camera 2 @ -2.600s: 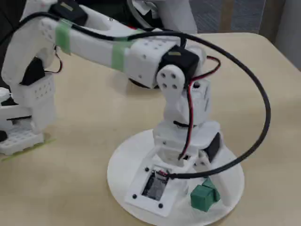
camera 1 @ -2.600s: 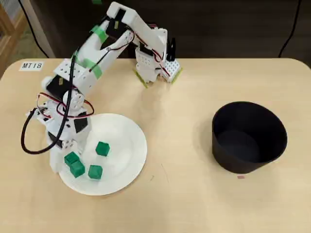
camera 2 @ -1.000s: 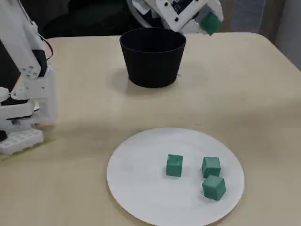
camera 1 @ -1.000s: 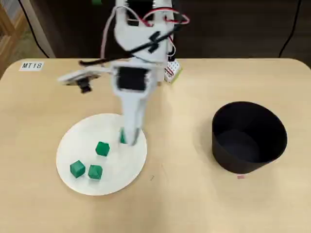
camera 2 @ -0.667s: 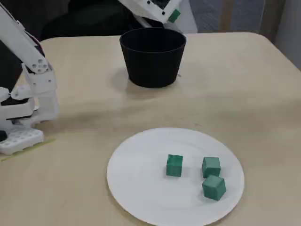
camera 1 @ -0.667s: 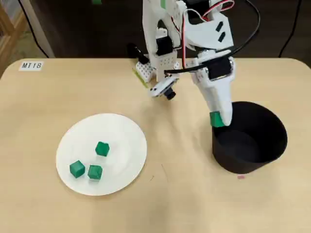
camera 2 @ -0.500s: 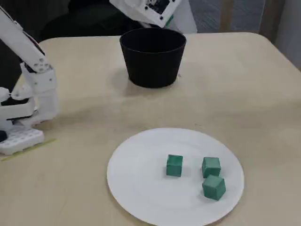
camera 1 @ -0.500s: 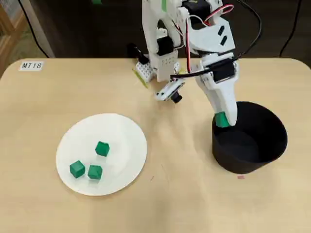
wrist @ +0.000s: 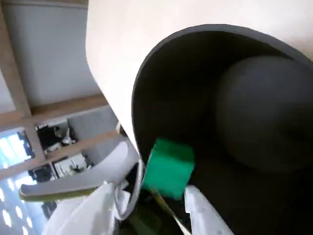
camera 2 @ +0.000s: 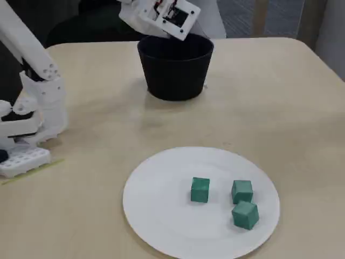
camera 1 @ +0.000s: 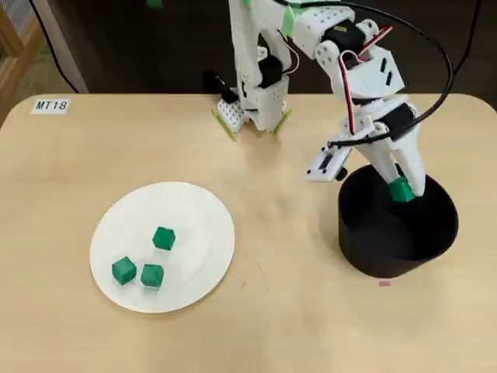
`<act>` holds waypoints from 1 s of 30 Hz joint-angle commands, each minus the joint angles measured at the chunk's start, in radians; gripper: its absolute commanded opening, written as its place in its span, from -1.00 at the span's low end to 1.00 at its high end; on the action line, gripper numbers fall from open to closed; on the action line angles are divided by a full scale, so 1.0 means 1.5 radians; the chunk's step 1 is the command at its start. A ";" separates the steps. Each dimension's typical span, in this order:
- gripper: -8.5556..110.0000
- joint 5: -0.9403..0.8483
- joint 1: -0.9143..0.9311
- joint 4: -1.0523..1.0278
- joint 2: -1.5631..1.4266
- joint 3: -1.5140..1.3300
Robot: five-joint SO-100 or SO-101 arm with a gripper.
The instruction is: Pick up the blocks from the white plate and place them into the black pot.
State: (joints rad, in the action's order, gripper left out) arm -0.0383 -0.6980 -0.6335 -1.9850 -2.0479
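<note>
The black pot (camera 1: 397, 233) stands on the right of the table in the overhead view. My gripper (camera 1: 404, 189) hangs over its opening, shut on one green block (camera 1: 401, 191). The wrist view shows that block (wrist: 168, 168) pinched between the fingers just inside the pot's rim (wrist: 146, 73), above the dark floor. Three more blocks (camera 1: 163, 238) (camera 1: 123, 270) (camera 1: 152, 275) lie on the white plate (camera 1: 194, 225) at the left. In the fixed view the plate (camera 2: 161, 205) with its blocks (camera 2: 200, 190) is near, the pot (camera 2: 175, 73) far, and the gripper's tips are hidden behind the wrist.
The arm's white base (camera 1: 252, 109) is bolted at the table's back edge, and a black cable loops over the arm. A label reading MT18 (camera 1: 51, 105) sits at the back left corner. A small red mark (camera 1: 384, 283) lies just in front of the pot.
The gripper lifted one block off the plate, swung right across the table with it, and now holds it over the pot's opening. Three blocks stay unmoved on the plate.
</note>
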 commanded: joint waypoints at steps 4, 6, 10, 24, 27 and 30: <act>-0.42 -0.016 -0.002 0.004 0.005 0.002; -0.43 -0.024 0.001 0.004 0.005 0.002; -0.86 -0.042 0.018 -0.008 -0.005 0.018; -0.90 -0.069 0.605 -0.422 0.276 0.518; -0.90 -0.043 0.686 -0.543 0.410 0.694; -0.90 -0.018 0.741 -0.614 0.503 0.803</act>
State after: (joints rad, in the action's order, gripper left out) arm -0.0936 0.3497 -1.4619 -1.2824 -1.0416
